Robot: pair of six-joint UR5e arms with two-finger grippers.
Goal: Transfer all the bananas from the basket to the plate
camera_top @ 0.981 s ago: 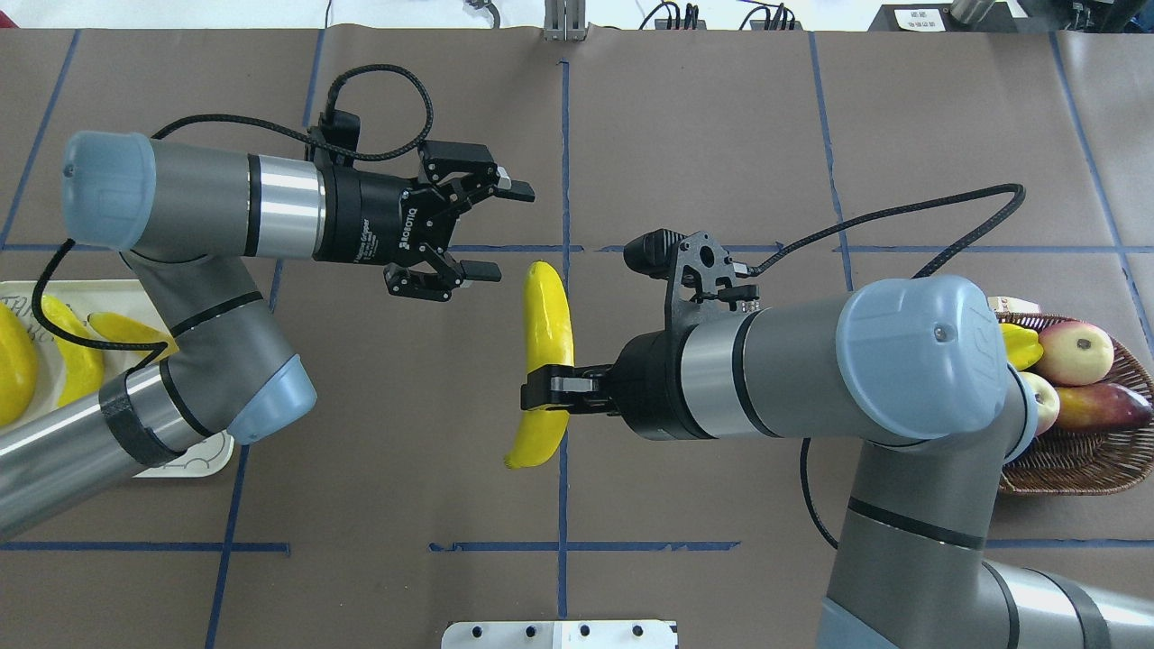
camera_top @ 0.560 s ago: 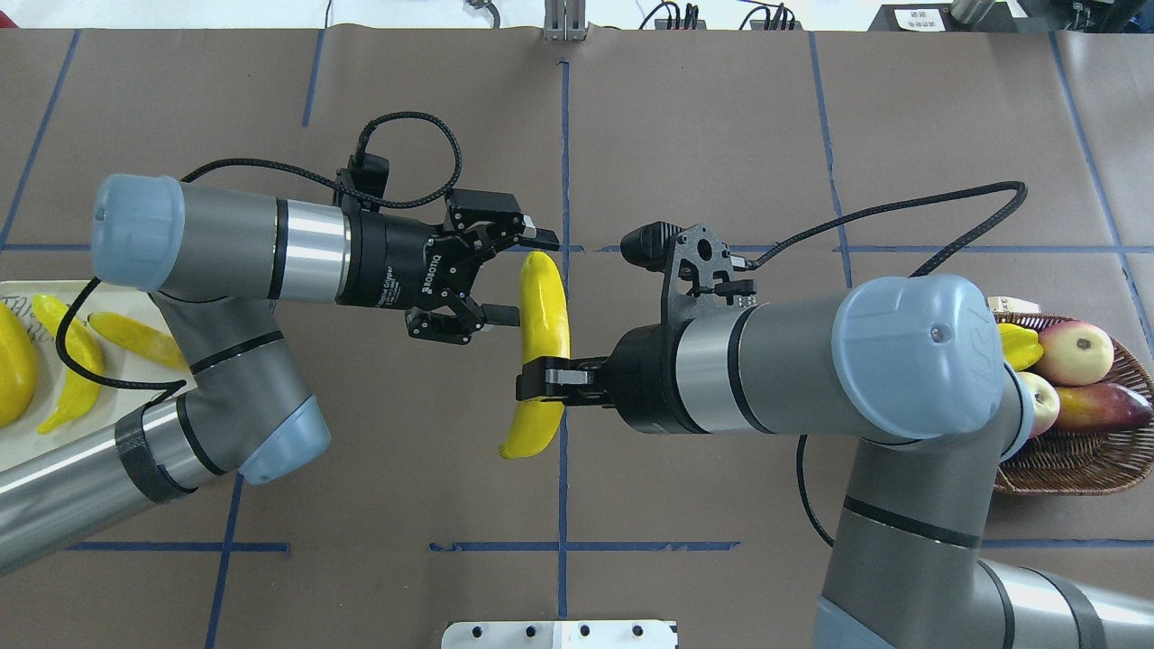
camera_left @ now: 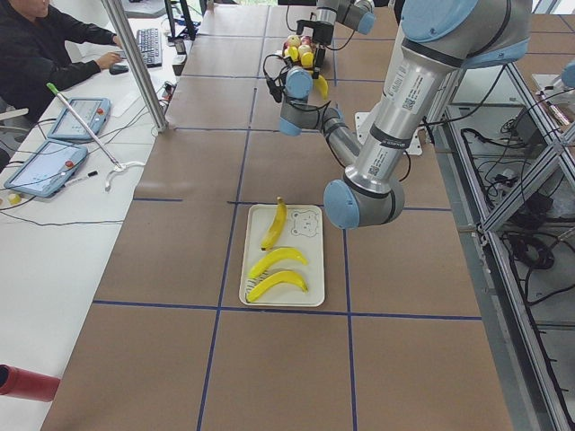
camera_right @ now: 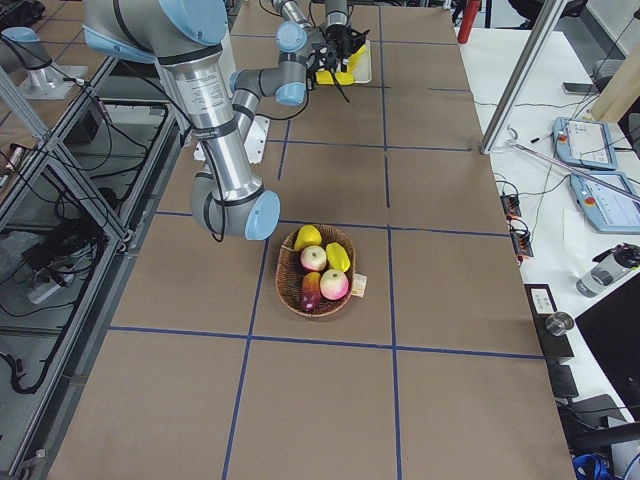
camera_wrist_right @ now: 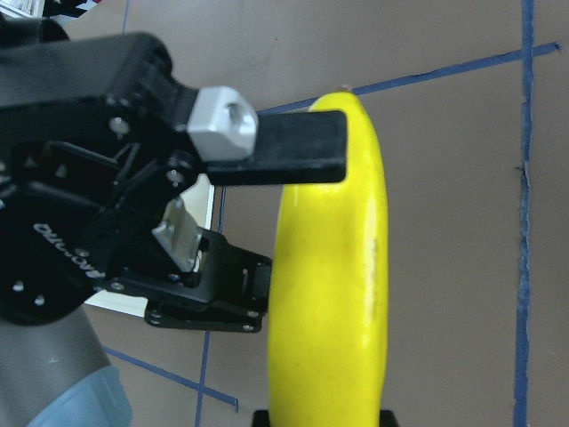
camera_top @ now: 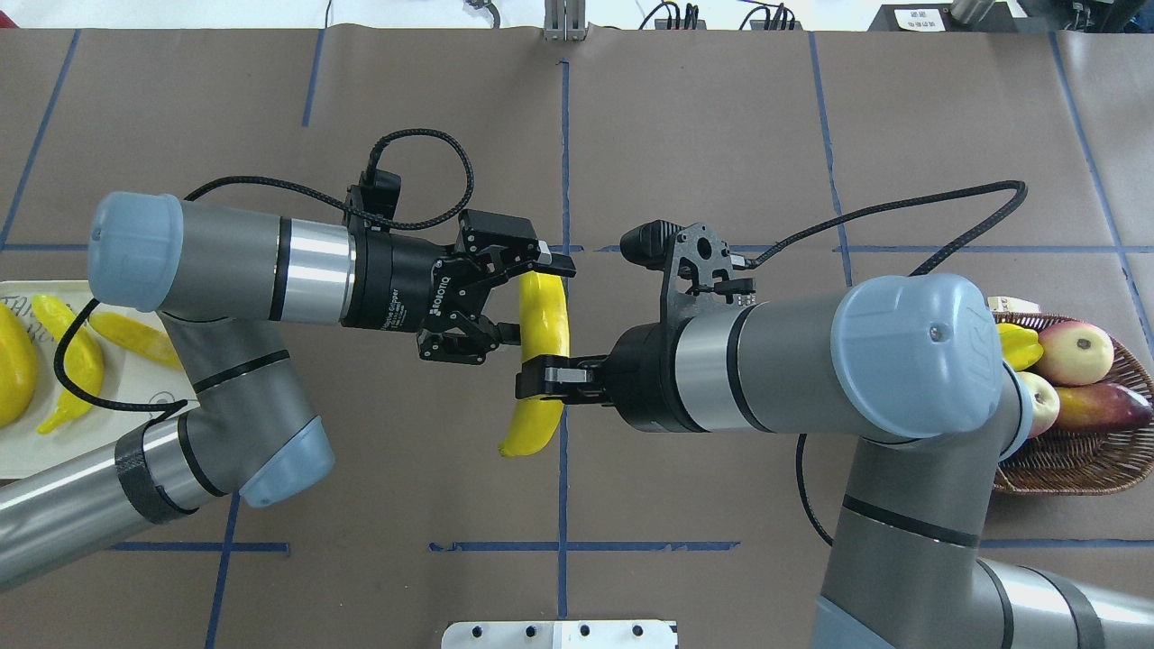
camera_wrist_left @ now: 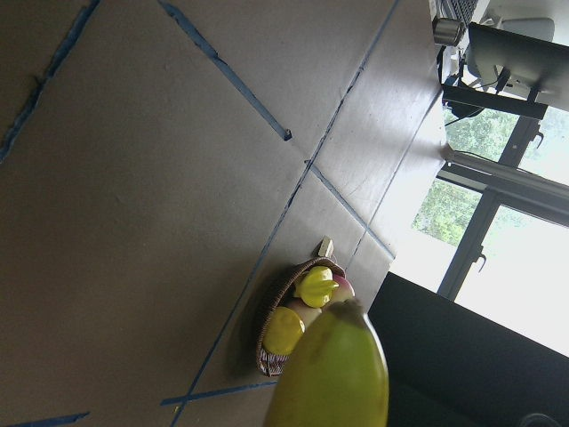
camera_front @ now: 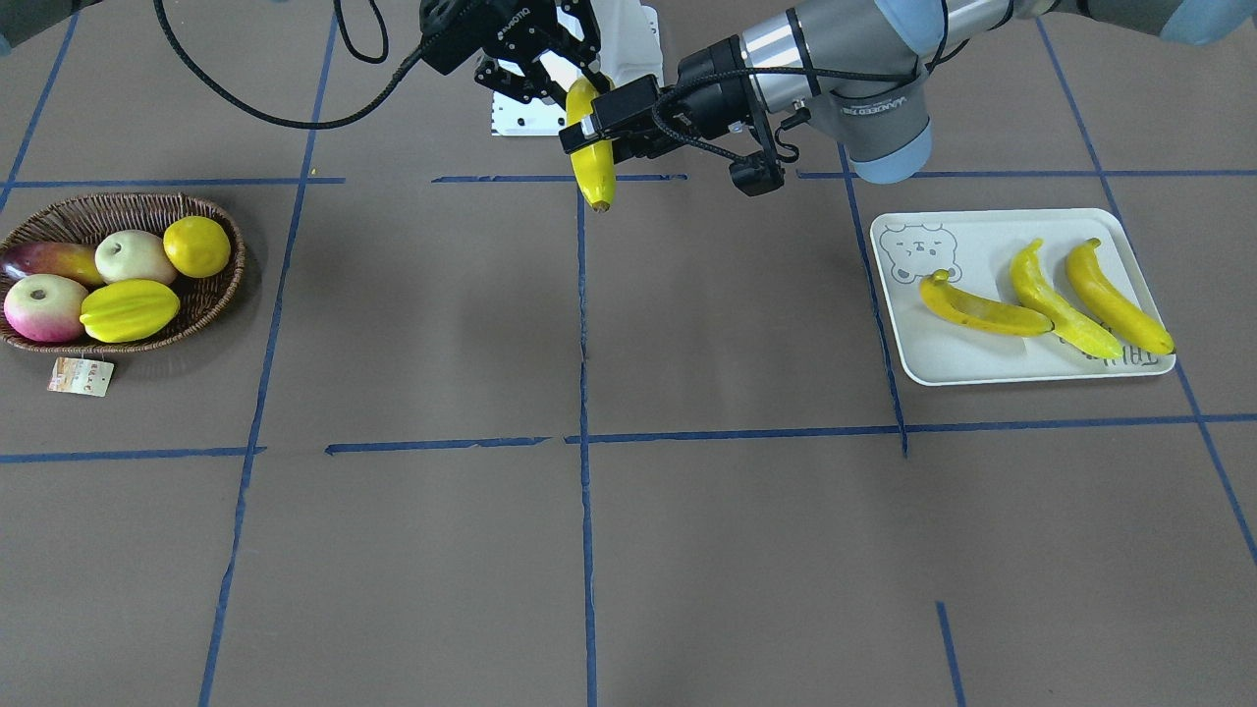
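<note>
My right gripper (camera_top: 539,379) is shut on the middle of a yellow banana (camera_top: 532,425) and holds it above the table's centre. My left gripper (camera_top: 527,299) is open, its fingers on either side of the banana's far half. The pair also shows in the front view, with the left gripper (camera_front: 601,123), the right gripper (camera_front: 570,79) and the banana (camera_front: 596,172). The right wrist view shows the banana (camera_wrist_right: 329,294) close up with a left finger (camera_wrist_right: 302,147) over its tip. Three bananas (camera_front: 1061,304) lie on the bear plate (camera_front: 943,365). The basket (camera_front: 211,295) holds no banana.
The basket holds a starfruit (camera_front: 128,309), a lemon (camera_front: 196,245), two apples and a mango, with its paper tag (camera_front: 81,376) beside it. A white mounting plate (camera_top: 559,634) sits at the table's near edge. A seated operator (camera_left: 40,49) is past the far edge.
My left gripper has moved right and nearer to the held banana, and its open fingers now straddle the banana's far half. The right gripper has kept its hold, almost still.
</note>
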